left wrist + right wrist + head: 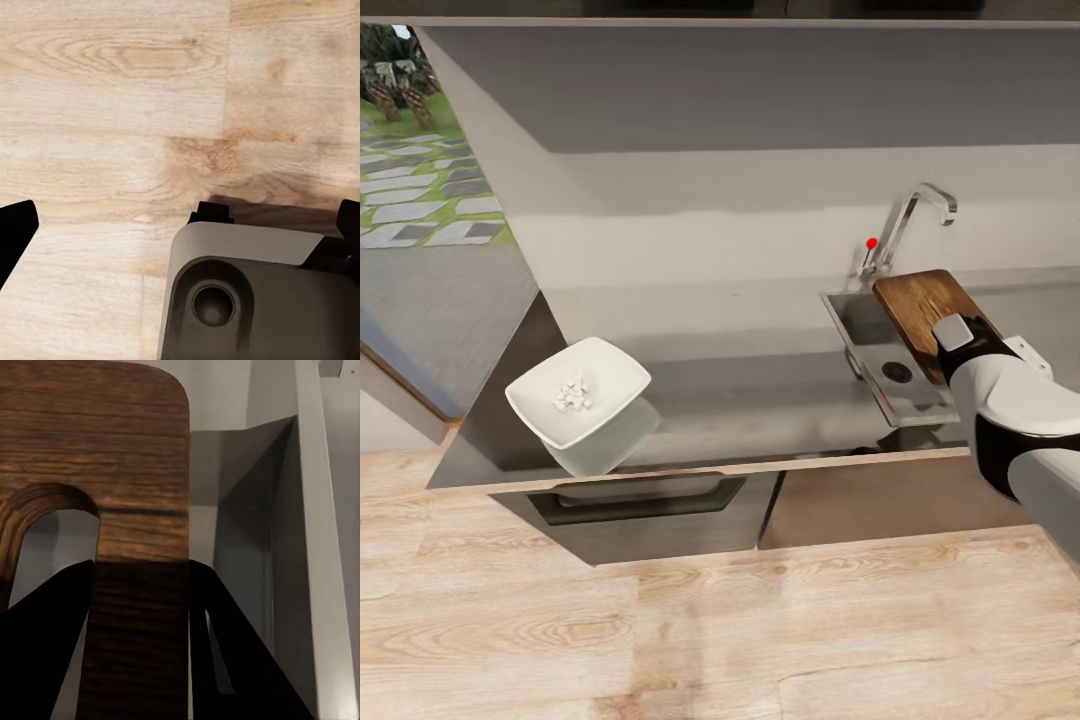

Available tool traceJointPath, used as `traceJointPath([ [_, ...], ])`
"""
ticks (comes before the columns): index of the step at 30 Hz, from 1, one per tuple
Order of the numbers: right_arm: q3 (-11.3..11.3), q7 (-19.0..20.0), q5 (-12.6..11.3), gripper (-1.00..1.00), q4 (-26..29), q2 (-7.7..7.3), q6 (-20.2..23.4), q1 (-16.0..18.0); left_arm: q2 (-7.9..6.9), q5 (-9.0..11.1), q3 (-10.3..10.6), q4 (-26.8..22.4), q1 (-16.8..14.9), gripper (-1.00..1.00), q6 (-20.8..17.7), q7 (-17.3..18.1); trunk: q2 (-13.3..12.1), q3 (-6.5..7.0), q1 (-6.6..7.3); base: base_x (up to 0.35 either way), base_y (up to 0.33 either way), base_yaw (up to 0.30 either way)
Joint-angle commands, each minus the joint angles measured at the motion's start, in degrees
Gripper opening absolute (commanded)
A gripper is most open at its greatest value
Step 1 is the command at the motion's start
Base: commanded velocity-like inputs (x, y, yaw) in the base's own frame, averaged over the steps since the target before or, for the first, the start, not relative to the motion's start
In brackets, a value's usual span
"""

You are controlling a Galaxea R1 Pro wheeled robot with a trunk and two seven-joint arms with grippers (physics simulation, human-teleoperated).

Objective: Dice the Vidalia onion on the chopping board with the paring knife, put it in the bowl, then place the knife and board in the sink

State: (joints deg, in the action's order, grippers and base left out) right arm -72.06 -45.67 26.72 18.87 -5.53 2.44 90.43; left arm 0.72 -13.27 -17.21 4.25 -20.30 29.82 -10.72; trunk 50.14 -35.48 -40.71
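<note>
Closest to the camera, the right gripper (139, 645) clamped its dark fingers on the chopping board (925, 310) beside its handle slot, holding it over the sink (880, 350), apparently for lowering in. The bowl (578, 390) held diced onion (572, 393). The left gripper's opening could not be judged.

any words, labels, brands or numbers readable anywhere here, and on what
None: no view shows legible text.
The only mark is a plain red dot at the base of the faucet, with no lettering.
The chopping board, held in the right gripper over the sink, and the bowl carry no print.
</note>
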Motion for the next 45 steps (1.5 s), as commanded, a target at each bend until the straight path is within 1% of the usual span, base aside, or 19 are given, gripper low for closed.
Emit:
traceJointPath([
  [1,-0.33,-0.11,0.61,-1.0,-0.03,-0.01,0.24,0.06,-0.01,-0.62,-0.28,0.23,-0.09,1.0,0.33,-0.44,0.05,-0.05,-0.01,0.0,0.0,0.0],
  [10,-0.36,-0.04,0.62,-1.0,-0.14,0.0,0.18,-0.06,-0.01,-0.62,-0.22,0.25,-0.09,1.0,0.33,-0.44,0.05,-0.05,-0.01,0.0,-0.048,0.0],
  [22,-0.36,-0.09,0.55,-1.0,-0.39,0.18,0.26,-0.08,0.05,-0.62,-0.25,0.26,-0.09,1.0,0.33,-0.44,0.05,-0.09,-0.01,0.0,-0.175,0.0],
  [32,-0.28,-0.03,0.53,-1.0,-2.33,0.5,0.29,-0.08,0.01,-0.62,-0.26,0.25,-0.09,1.0,0.33,-0.44,0.05,-0.86,-0.01,0.0,-0.019,-0.06],
  [45,-0.28,-0.03,0.52,-1.0,-2.59,0.68,0.29,-0.08,0.0,-0.62,-0.28,0.23,-0.09,1.0,0.33,-0.44,0.05,-1.87,-0.01,0.004,0.0,-0.064],
])
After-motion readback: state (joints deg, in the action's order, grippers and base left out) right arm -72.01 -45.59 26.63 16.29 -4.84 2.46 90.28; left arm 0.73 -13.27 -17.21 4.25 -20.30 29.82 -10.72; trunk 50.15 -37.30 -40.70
